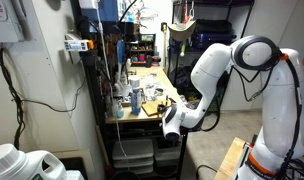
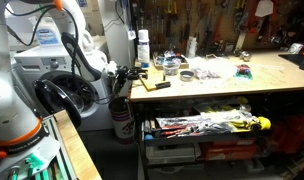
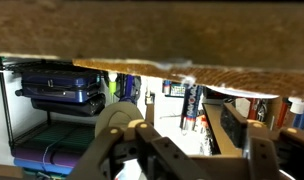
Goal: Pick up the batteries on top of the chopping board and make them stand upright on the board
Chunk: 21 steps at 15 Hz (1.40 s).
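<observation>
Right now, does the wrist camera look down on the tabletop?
No, it faces the table edge side-on, with a blue case on a rack beyond it.

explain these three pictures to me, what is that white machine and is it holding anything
The white machine is a robot arm with a two-fingered pincer at its tip. Two pictures come from cameras standing in the room, looking at a cluttered wooden workbench from different sides. The third comes from a camera on the arm's wrist: it looks past the pincer at the bench's edge, with a blue case on a rack beyond it. Bottles and small clutter stand on the bench; the batteries are too small to make out in the two room pictures. The pincer is open at the bench's end and holds nothing.
</observation>
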Each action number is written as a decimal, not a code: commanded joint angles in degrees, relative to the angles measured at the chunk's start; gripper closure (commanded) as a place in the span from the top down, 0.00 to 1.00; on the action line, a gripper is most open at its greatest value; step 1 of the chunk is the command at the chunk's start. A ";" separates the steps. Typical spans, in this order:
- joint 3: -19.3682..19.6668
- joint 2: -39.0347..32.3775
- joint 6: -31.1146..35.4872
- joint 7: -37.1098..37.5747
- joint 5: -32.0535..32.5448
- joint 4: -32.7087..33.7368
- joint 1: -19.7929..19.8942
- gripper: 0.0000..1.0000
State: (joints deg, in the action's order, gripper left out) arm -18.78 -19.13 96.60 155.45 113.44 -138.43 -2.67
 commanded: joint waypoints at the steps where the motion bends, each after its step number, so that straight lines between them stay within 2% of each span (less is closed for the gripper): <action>1: -1.66 -0.52 -0.23 2.29 1.06 -0.60 2.08 0.99; 3: -2.40 -0.33 0.22 2.28 0.70 -0.52 2.89 1.00; 5: -1.31 1.46 1.95 2.27 0.04 -0.93 2.62 1.00; 6: 1.62 2.45 3.04 1.81 -0.73 -0.82 0.03 1.00; 12: 4.02 7.00 8.92 -0.48 -0.73 0.14 -0.44 1.00; 15: 4.88 10.25 16.36 -2.22 -2.30 0.99 -0.03 1.00; 18: 6.27 14.61 24.12 -6.85 -5.58 1.08 0.04 1.00; 19: 6.90 16.14 26.42 -9.99 -7.49 0.97 0.05 1.00; 21: 8.28 18.51 25.84 -20.84 -14.93 0.97 -0.24 1.00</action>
State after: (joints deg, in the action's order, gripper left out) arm -12.86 -5.26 119.91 145.88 106.52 -136.19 -2.24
